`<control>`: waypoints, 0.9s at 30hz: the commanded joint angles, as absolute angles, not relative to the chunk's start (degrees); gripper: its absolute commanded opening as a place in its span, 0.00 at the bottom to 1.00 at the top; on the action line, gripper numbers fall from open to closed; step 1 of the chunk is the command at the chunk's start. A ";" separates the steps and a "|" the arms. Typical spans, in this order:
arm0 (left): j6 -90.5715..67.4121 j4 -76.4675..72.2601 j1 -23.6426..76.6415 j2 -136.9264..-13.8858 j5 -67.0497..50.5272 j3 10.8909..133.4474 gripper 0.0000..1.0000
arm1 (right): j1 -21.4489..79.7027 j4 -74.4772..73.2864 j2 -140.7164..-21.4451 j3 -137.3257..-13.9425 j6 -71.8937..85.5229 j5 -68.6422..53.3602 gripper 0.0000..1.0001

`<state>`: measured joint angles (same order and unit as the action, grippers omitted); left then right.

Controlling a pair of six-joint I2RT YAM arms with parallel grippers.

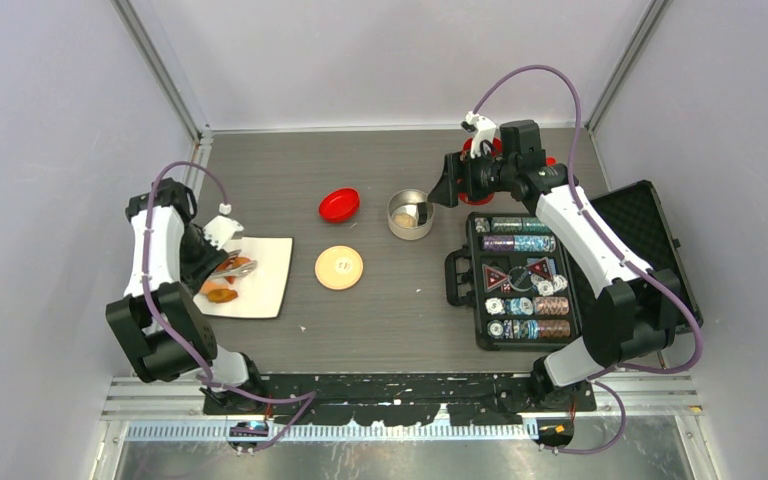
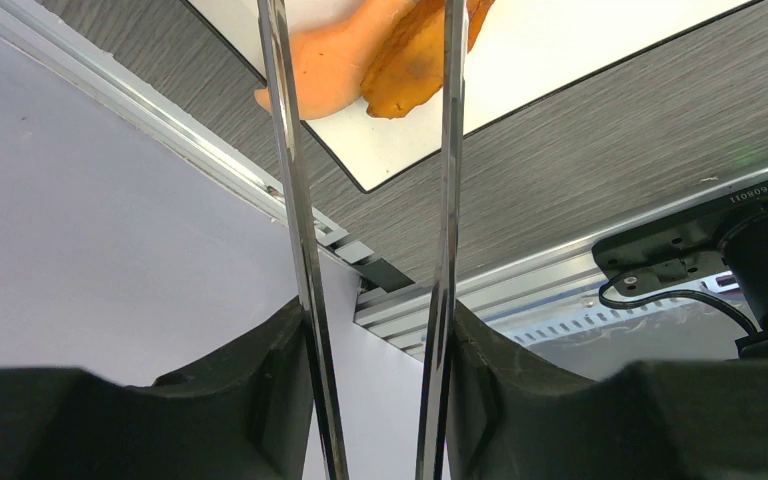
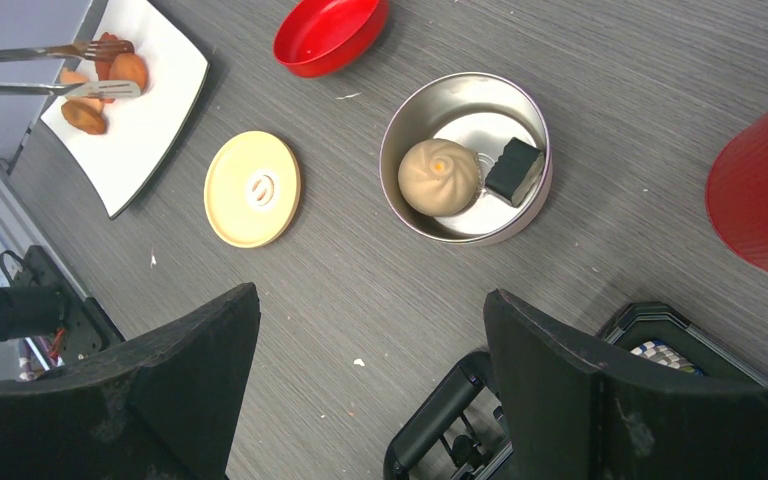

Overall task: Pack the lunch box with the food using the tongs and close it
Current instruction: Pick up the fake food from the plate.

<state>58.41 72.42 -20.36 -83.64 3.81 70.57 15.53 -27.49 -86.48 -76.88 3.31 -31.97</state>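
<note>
The steel lunch box (image 1: 411, 215) (image 3: 392, 140) stands open mid-table with a whitish bun (image 3: 438, 177) and a dark piece (image 3: 515, 170) inside. Its tan lid (image 1: 339, 267) (image 3: 252, 188) lies flat to the left. Orange-brown food (image 1: 222, 293) (image 2: 410, 60) (image 3: 128, 68) lies on a white plate (image 1: 272, 270) (image 2: 580, 50). My left gripper (image 1: 216, 248) (image 2: 375, 310) is closing on the silver tongs (image 1: 241, 268) (image 2: 295, 200) (image 3: 20, 52). The tongs' tips straddle the orange pieces. My right gripper (image 1: 448, 192) (image 3: 370, 292) hangs open to the right of the lunch box, holding nothing.
A red bowl (image 1: 339, 204) (image 3: 330, 30) sits behind the lid. A red cup (image 3: 760, 190) stands at the back near my right wrist. An open black case of poker chips (image 1: 520, 280) lies on the right, its handle (image 3: 440, 420) under my right gripper. Walls enclose the table.
</note>
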 commanded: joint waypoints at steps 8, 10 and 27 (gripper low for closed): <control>57.78 72.81 -18.81 -81.76 3.29 72.37 0.37 | 15.52 -26.77 -85.69 -79.70 2.62 -31.29 0.87; 57.03 74.01 -18.55 -81.41 1.57 73.39 0.35 | 15.48 -26.73 -85.61 -79.65 2.62 -31.29 0.87; 49.77 79.06 -13.40 -80.18 -6.60 80.68 0.26 | 15.47 -26.25 -85.87 -81.01 2.54 -31.15 0.87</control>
<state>52.64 77.23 -15.55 -82.32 -3.09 76.97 15.53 -27.88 -86.50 -77.87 3.29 -31.51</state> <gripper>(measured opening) 0.392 0.869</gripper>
